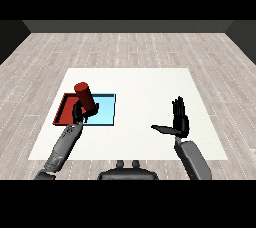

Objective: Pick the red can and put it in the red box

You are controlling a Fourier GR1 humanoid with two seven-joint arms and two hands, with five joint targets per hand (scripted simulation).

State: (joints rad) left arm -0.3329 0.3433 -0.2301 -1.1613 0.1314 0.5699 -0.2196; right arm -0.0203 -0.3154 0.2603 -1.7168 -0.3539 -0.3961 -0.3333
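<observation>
While I watch from the head view, the left hand (77,113) sits at about 9 o'clock on the white desk (150,87), its fingers curled round the red can (85,96). I log the can as lifted off the desk and tilted, its top leaning toward 11 o'clock. It hangs over the seam where the red tray (64,107) and the light blue tray (106,109) meet; I cannot tell which tray lies directly beneath it. Red tray is the 9 o'clock one of the pair, blue tray touching it on the 3 o'clock side. Left forearm (62,147) runs in from 7 o'clock.

Right hand (179,122) is at about 4 o'clock, well apart from both trays, holding nothing. Its fingers are straight and point up toward 12 o'clock, thumb stuck out toward 9 o'clock. Right forearm (194,159) comes up from 5 o'clock.
</observation>
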